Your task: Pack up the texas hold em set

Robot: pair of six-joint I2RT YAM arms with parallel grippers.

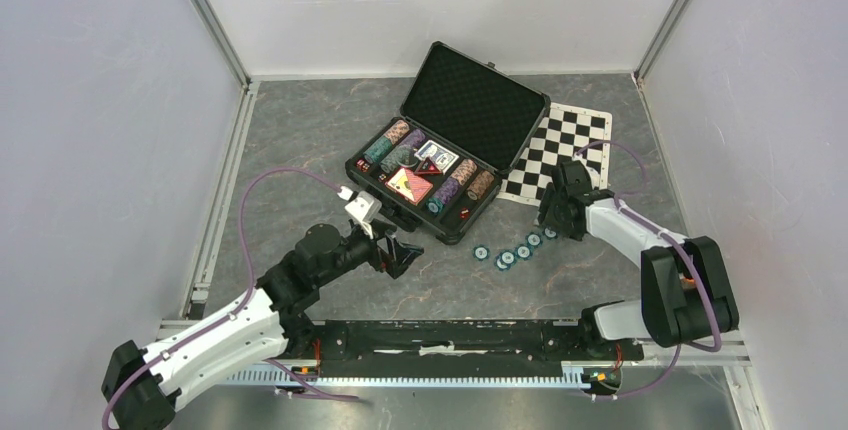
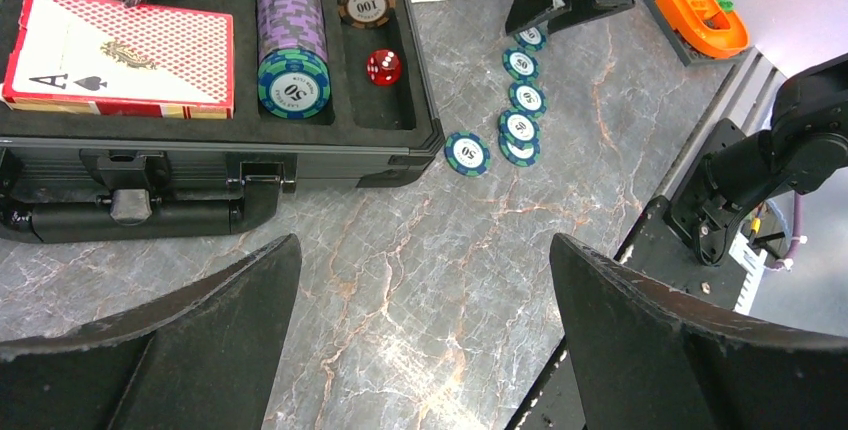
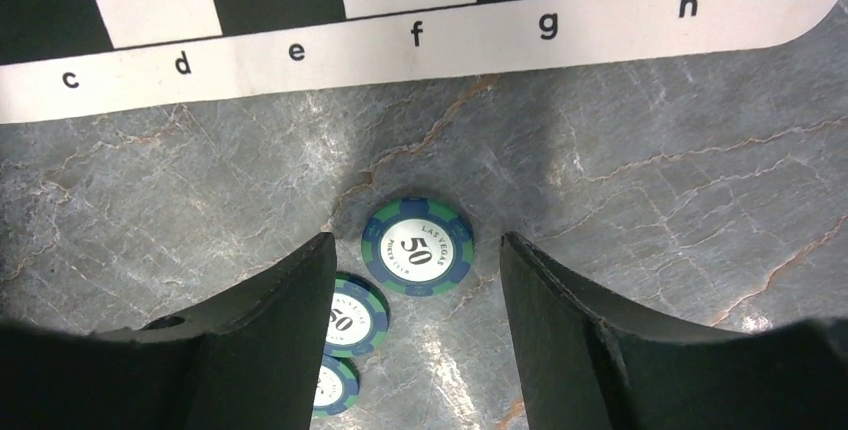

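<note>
The black case (image 1: 472, 100) lies open with rows of striped chips, a blue deck (image 1: 437, 156) and a red deck (image 1: 410, 186) in its foam. Several teal chips (image 1: 503, 258) lie loose in a curved row on the table right of the case. My right gripper (image 1: 553, 222) hangs over the far end of that row, open. One flat teal chip (image 3: 418, 247) lies at its fingertips, untouched, and two more show beside the left finger. My left gripper (image 2: 425, 250) is wide open over bare table in front of the case (image 2: 200, 155). A red die (image 2: 383, 67) sits in a case slot.
A black-and-white chequered mat (image 1: 562, 145) lies right of the case, its lettered edge (image 3: 400, 45) just beyond the right gripper. An orange piece (image 2: 700, 15) sits on a dark base near the right wall. Walls enclose the table on three sides.
</note>
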